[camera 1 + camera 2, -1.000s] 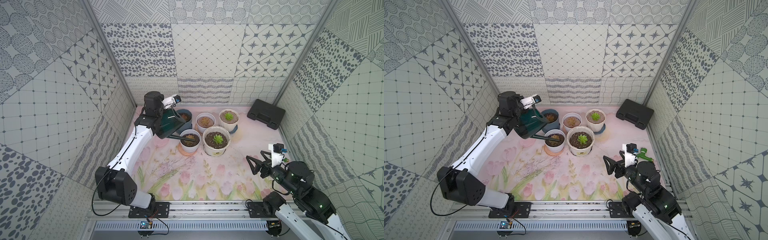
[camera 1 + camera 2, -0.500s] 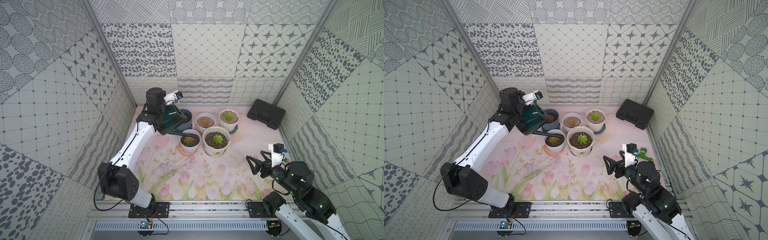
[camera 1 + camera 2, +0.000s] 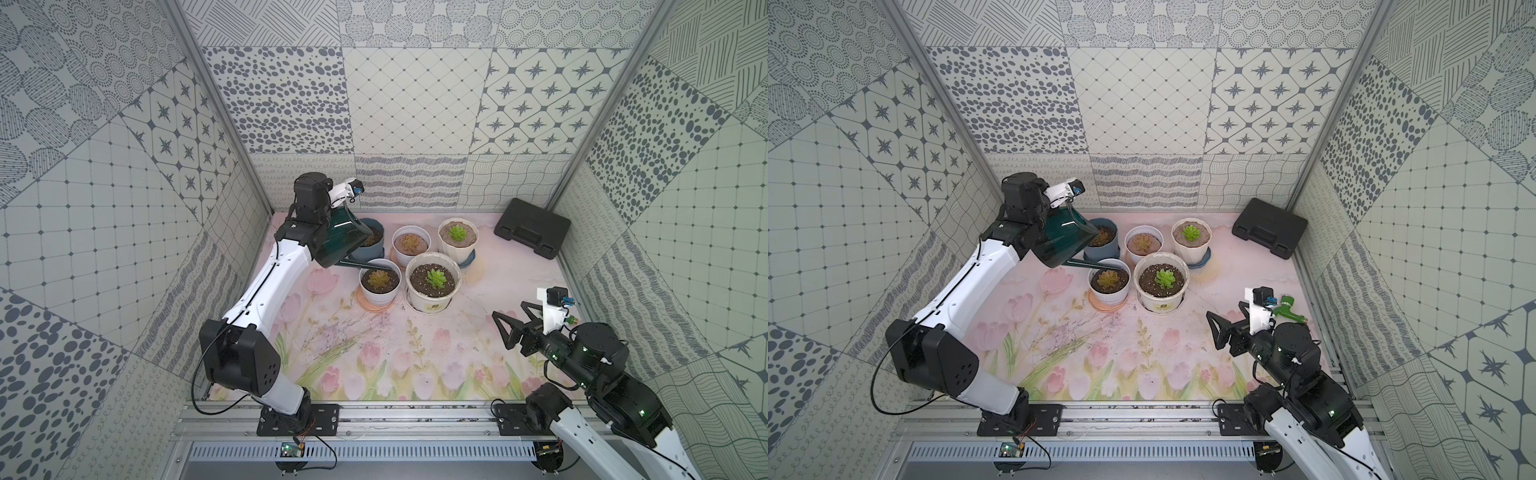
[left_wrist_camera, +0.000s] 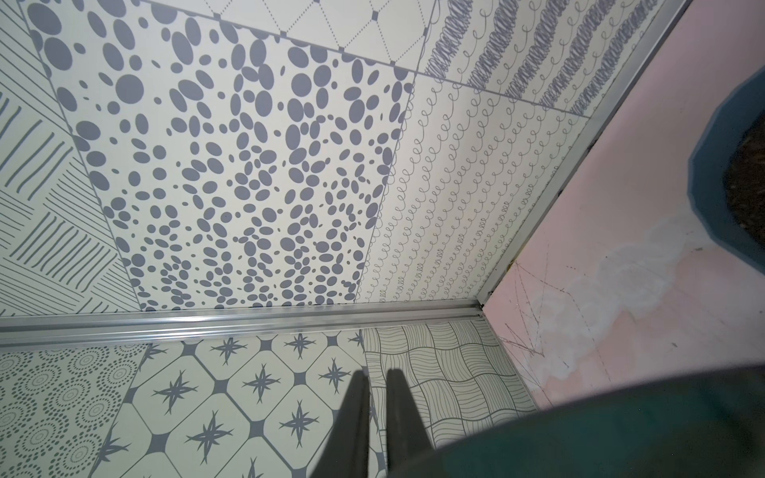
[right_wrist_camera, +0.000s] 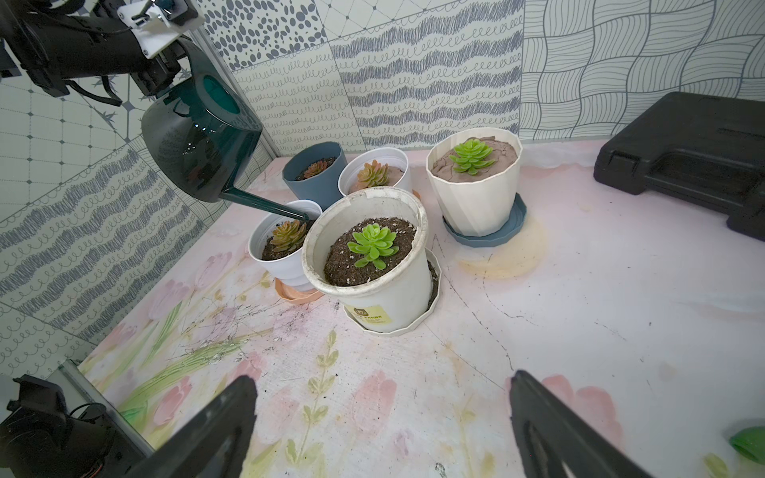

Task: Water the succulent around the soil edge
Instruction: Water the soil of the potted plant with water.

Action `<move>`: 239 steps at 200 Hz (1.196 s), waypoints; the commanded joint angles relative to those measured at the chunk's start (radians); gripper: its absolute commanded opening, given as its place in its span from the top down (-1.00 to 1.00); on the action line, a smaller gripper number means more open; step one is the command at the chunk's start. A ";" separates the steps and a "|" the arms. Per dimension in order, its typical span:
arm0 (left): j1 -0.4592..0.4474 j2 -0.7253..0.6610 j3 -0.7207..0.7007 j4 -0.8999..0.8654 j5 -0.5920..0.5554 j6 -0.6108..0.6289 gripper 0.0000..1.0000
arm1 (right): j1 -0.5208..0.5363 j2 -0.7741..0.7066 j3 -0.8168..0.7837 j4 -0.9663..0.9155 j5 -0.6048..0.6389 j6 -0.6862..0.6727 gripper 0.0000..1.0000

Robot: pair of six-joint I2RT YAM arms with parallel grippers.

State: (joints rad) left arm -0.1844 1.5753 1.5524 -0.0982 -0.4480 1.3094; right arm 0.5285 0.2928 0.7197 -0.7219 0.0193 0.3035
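Your watering can (image 5: 194,153), smooth dark-green translucent plastic, hangs tilted just beneath your left gripper (image 4: 376,418), whose jaws pinch nearly together on its top. Its long thin spout (image 5: 265,202) slopes down and away from that gripper, tip at the rim of the small white pot (image 5: 281,267) holding a rust-orange succulent (image 5: 288,235) in dark crumbly soil (image 5: 269,250). Your right gripper (image 5: 381,378) gapes wide, holding nothing, the succulent well ahead of it.

Yellow label (image 5: 369,315) on large white pot (image 5: 407,294): print unreadable; nothing else legible.
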 commanded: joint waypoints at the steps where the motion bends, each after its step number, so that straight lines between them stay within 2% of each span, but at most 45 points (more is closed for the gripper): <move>1: 0.016 -0.016 0.006 0.079 -0.043 0.008 1.00 | -0.001 -0.011 -0.009 0.041 0.002 0.003 -0.95; 77: 0.065 -0.042 -0.016 0.052 -0.072 -0.069 1.00 | 0.004 -0.012 -0.009 0.041 0.004 0.003 -0.95; 130: 0.100 -0.092 -0.089 0.055 -0.072 -0.068 1.00 | 0.005 -0.012 -0.009 0.042 0.000 0.005 -0.95; 163: 0.140 -0.141 -0.134 0.044 -0.069 -0.076 1.00 | 0.006 -0.005 -0.018 0.050 -0.040 0.009 -0.95; 212: 0.155 -0.227 -0.205 0.040 -0.037 -0.067 1.00 | 0.005 0.010 -0.059 0.101 -0.120 0.041 -0.94; 239: 0.154 -0.282 -0.250 0.048 -0.014 -0.053 1.00 | 0.006 0.058 -0.073 0.144 -0.216 0.052 -0.95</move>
State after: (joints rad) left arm -0.0422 1.3613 1.3437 -0.1123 -0.4999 1.2640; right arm 0.5289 0.3038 0.6651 -0.6720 -0.0921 0.3332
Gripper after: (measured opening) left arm 0.132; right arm 0.972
